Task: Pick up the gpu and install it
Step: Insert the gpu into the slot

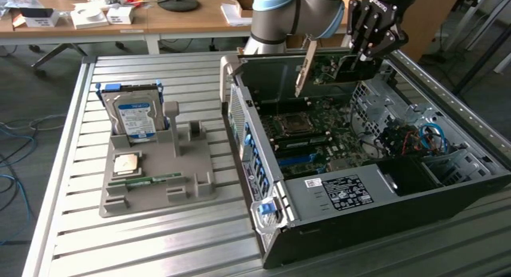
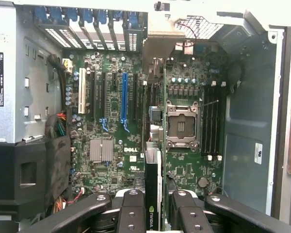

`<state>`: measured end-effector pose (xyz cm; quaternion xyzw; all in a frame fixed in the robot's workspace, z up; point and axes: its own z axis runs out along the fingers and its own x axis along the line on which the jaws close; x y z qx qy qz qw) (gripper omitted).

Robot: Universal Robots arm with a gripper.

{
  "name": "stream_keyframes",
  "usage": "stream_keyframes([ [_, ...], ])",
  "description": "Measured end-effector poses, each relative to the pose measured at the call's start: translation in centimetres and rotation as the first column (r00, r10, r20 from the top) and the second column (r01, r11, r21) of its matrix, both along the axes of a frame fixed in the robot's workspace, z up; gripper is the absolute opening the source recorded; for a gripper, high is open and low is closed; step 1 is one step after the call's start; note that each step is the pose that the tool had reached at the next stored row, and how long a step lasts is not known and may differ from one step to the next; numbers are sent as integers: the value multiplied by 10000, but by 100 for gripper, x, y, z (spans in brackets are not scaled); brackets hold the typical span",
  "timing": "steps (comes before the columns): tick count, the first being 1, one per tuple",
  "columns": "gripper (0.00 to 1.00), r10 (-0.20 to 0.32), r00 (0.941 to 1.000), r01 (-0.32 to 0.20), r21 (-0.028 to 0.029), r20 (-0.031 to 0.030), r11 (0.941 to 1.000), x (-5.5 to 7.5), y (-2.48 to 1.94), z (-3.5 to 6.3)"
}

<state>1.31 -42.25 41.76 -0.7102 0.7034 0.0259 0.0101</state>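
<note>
Claw [image 1: 365,54] clamped on gpu [image 1: 329,70], NVIDIA logo showing; motherboard [image 2: 111,124] below reads DELL

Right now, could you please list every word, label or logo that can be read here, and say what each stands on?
"DELL": white print on the motherboard.
"NVIDIA", faint, with its green logo: on the edge of the gpu.
Too small to read: the white label on the computer case, the label on the hard drive, and the small white sticker inside the case.
</note>
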Motion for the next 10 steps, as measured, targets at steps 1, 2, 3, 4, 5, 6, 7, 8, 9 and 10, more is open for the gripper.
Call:
stream_keyframes([
  [1,26,-1,10000,1,2,0,10000,0,0,0],
  [2,26,-21,10000,21,11,0,10000,0,0,0],
  [3,26,-60,10000,60,17,0,10000,-1,0,-1],
  [4,26,-100,10000,100,19,0,9999,-1,-1,-1],
  [5,26,-143,9999,143,18,0,9999,-1,-2,-1],
  [6,26,-404,9992,404,18,0,9992,-2,-8,-1],
  [7,26,-404,9992,404,18,0,9992,-2,-8,-1],
  [8,26,-404,9992,404,18,1,9992,-2,-8,-1],
  [9,26,-403,9992,403,18,1,9992,-1,-8,-1],
  [10,26,-404,9992,404,18,0,9992,-1,-8,-1],
])
